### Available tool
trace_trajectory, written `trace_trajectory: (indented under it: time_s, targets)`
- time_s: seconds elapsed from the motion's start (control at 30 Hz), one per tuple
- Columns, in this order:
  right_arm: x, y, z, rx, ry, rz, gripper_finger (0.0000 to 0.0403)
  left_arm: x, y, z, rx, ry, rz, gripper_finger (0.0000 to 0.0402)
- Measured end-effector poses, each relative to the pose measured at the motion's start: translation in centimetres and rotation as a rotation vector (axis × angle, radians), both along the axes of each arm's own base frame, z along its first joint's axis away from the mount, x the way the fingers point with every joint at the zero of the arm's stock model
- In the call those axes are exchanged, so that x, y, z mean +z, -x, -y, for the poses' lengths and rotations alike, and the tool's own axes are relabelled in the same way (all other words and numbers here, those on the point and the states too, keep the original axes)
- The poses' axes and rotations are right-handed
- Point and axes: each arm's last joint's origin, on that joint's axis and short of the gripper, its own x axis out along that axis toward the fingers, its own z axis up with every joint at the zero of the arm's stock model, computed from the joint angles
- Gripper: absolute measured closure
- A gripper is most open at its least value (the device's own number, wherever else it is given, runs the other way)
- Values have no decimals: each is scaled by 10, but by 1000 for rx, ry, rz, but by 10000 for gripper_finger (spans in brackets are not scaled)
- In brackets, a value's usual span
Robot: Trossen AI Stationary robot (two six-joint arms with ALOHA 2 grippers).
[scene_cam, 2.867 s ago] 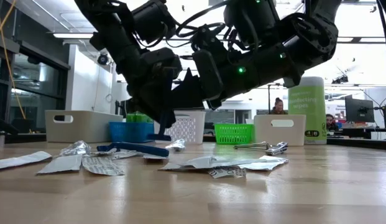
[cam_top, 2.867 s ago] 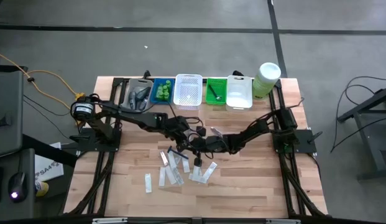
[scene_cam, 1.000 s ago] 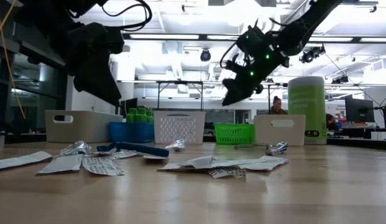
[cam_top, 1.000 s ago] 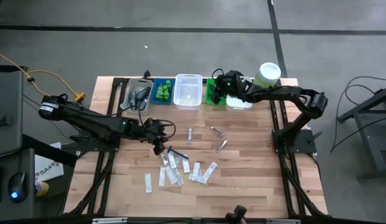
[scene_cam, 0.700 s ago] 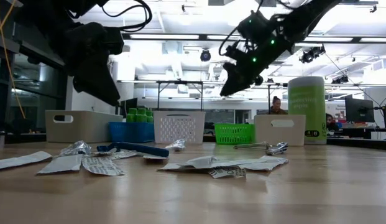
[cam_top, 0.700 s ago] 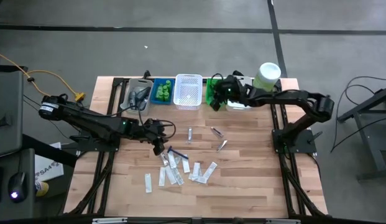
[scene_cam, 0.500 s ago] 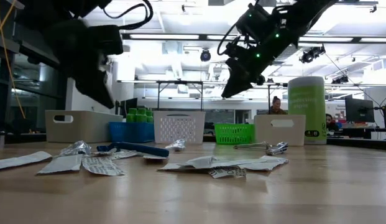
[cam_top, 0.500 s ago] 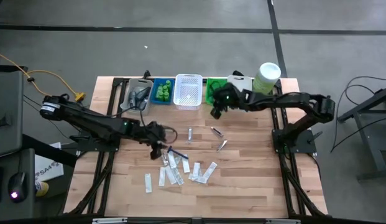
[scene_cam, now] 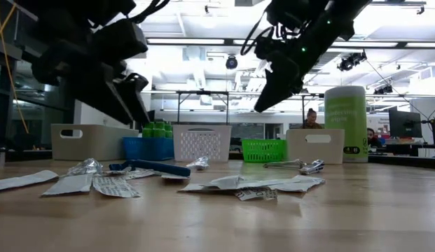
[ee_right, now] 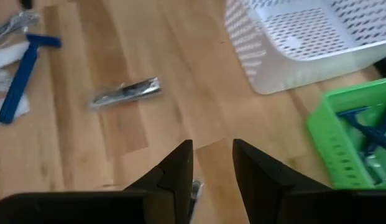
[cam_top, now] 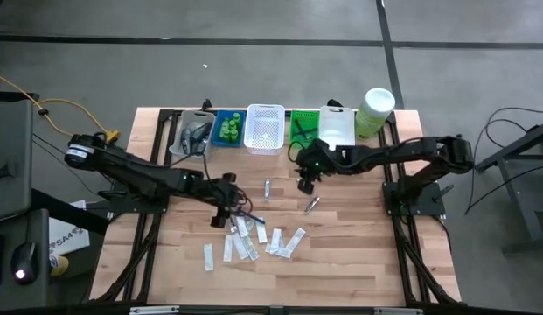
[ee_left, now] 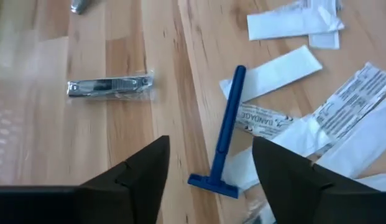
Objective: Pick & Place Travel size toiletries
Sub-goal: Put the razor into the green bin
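A blue razor (ee_left: 227, 134) lies flat on the wood, its head near a heap of white sachets (ee_left: 286, 25), (cam_top: 254, 241). My left gripper (ee_left: 211, 146) hangs open above it (cam_top: 227, 207), one finger on each side and clear of it. One silvery nail clipper (ee_left: 109, 86) lies beside the razor and another (cam_top: 312, 204) lies farther right. My right gripper (cam_top: 306, 181) hovers open with a narrow gap (ee_right: 208, 155) over a third clipper (ee_right: 194, 190), which the fingers mostly hide.
Along the far edge stands a row of baskets: grey (cam_top: 194, 133), blue with green bottles (cam_top: 227, 128), white mesh (cam_top: 264, 128), green with razors (ee_right: 360, 137), (cam_top: 302, 129), and white (cam_top: 337, 129). A pale-green canister (cam_top: 376, 109) ends the row. Bare wood lies toward the near edge.
My right gripper has left the green basket and travelled toward the table's near side, still moving above a nail clipper. My left gripper has rolled about its own axis and risen a little above the blue razor. The things on the table have stayed put.
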Motion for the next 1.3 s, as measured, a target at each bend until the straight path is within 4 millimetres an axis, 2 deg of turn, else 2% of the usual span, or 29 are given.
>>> trace_trajectory:
  time_s: [0.13,0.27,0.47,0.6,0.73,1.03,1.3]
  targets:
    - [0,-1,-14,18,-27,6,295,-12,-5,1,-45,-46,-41,147]
    - [0,-2,-26,48,-39,8,295,-18,-9,2,-50,-53,-70,144]
    - [0,-3,-37,64,-35,12,295,-13,-28,5,-77,-32,-66,144]
    - [0,-3,-43,71,-38,14,295,-27,-33,6,-95,-47,-129,144]
    - [0,-3,-47,85,-37,14,295,-37,-35,7,-107,-64,-167,144]
    - [0,-3,-49,92,-37,15,295,-36,-37,6,-68,-56,-154,144]
    - [0,-3,-49,92,-38,22,295,-44,-38,6,-48,-49,-180,155]
